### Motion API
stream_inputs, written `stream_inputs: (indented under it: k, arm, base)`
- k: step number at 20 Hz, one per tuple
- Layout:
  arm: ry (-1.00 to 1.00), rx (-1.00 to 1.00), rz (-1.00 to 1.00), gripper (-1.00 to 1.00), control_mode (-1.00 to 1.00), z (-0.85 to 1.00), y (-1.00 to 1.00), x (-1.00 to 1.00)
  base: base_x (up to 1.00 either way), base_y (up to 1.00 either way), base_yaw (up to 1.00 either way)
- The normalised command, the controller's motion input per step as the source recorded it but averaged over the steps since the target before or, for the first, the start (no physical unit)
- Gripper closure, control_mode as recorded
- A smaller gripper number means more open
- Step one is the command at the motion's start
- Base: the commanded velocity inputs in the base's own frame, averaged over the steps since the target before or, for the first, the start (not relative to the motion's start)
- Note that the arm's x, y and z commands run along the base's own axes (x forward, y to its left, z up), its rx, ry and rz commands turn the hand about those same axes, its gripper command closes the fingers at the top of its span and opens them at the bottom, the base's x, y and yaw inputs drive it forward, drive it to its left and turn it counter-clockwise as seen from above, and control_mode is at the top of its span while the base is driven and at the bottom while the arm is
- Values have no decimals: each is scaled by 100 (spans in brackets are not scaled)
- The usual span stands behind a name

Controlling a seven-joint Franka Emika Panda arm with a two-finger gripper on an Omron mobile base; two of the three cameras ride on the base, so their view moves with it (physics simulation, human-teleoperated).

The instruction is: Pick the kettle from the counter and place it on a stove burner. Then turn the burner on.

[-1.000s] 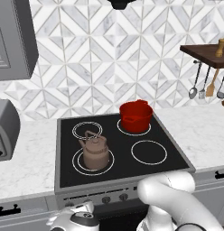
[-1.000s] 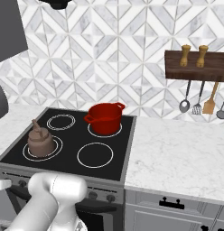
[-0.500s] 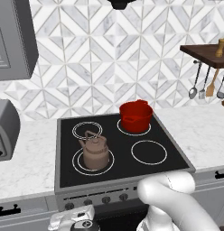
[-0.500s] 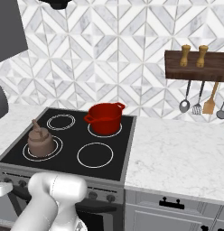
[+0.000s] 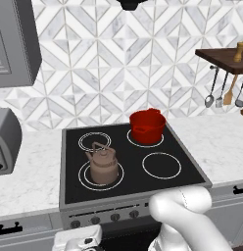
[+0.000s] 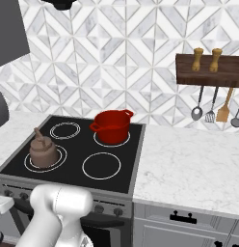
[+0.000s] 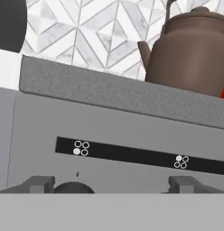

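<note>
Kettle point(image 5: 103, 166) sits on the big front-left burner point(image 5: 84, 177), rigid, probably hefty and smooth; its arched handle is the place to grab. Tool point(image 7: 111, 184) spread wide, facing a knob point(image 7: 74, 187).

One kettle point(image 5: 103, 166), one red pot point(image 5: 147, 126), four burner rings point(image 5: 161, 165).

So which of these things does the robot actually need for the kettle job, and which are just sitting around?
Needed:
kettle, already sitting on the big burner
stove knobs, below the cooktop
gripper, open, facing the knob panel

Just sitting around:
red pot on a back burner
hanging utensils
two wooden grinders on the shelf
toaster
</note>
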Motion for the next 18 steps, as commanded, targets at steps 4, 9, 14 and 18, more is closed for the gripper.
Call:
stream_inputs:
  k: [4, 9, 14, 18]
  arm:
    - [-11, 0, 0, -100, -100, -5, 8, 0]
    - [-2, 0, 0, -100, -100, -25, 10, 11]
    - [0, 0, 0, -100, -100, -24, 9, 7]
    - [0, 0, 0, -100, -100, -14, 4, 4]
  base:
    - [0, 0, 0]
    - [0, 0, 0]
    - [0, 0, 0]
    - [0, 0, 0]
